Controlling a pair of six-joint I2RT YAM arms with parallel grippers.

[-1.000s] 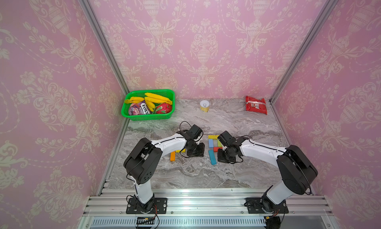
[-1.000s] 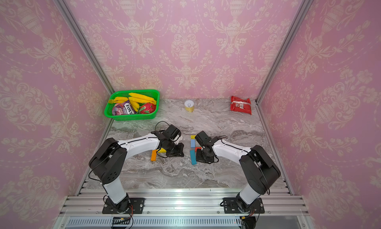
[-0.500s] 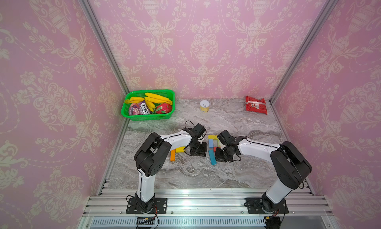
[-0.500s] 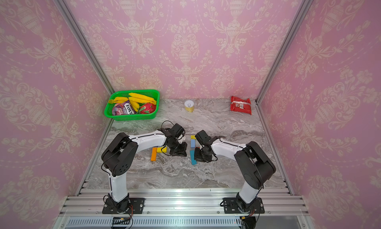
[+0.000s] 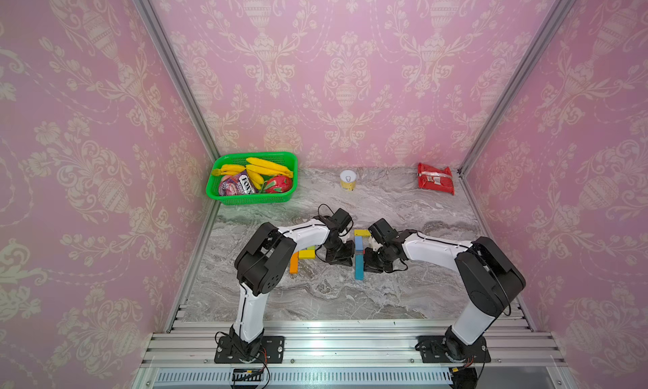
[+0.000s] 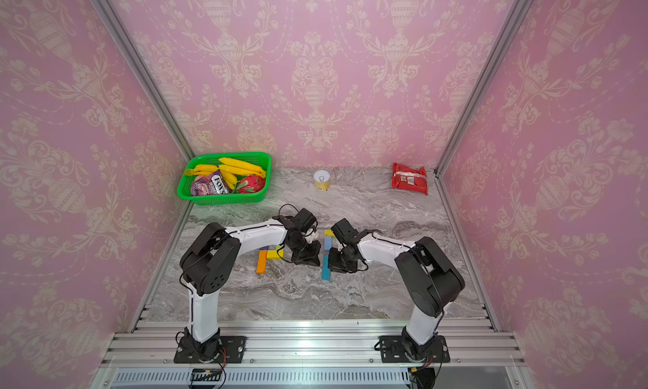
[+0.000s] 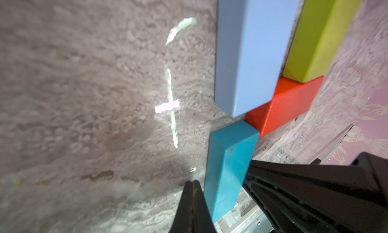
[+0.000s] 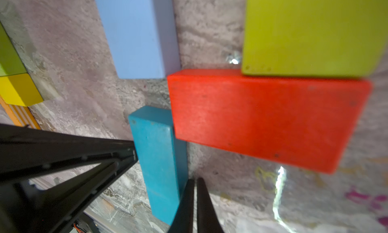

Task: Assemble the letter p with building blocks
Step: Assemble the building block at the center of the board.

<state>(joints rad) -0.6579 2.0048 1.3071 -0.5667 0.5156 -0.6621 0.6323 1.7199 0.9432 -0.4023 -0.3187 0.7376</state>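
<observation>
One marble table (image 5: 403,292) carries two arms reaching in from the near rail, the left arm (image 5: 305,231) and the right arm (image 5: 434,247). One green basket (image 5: 252,198) with bananas (image 5: 266,166) sits far left. One red packet (image 5: 434,178) lies far right, and one small can (image 5: 348,180) stands between them. Mid-table, the left gripper (image 7: 192,182) and right gripper (image 8: 195,180) are both clenched on nothing, their tips just beside opposite long sides of one teal block (image 5: 359,269). One light blue block (image 5: 358,244) extends its line farther back, and one yellow block (image 5: 362,233) lies at the far end. One red block (image 8: 262,116) meets the teal block's far right corner, with one lime green block (image 8: 310,32) touching its far side. Left of these, partly under the left arm, lie one orange block (image 5: 294,262), a second yellow block (image 5: 306,254) and a second lime green block (image 8: 8,55): eight blocks counted.
</observation>
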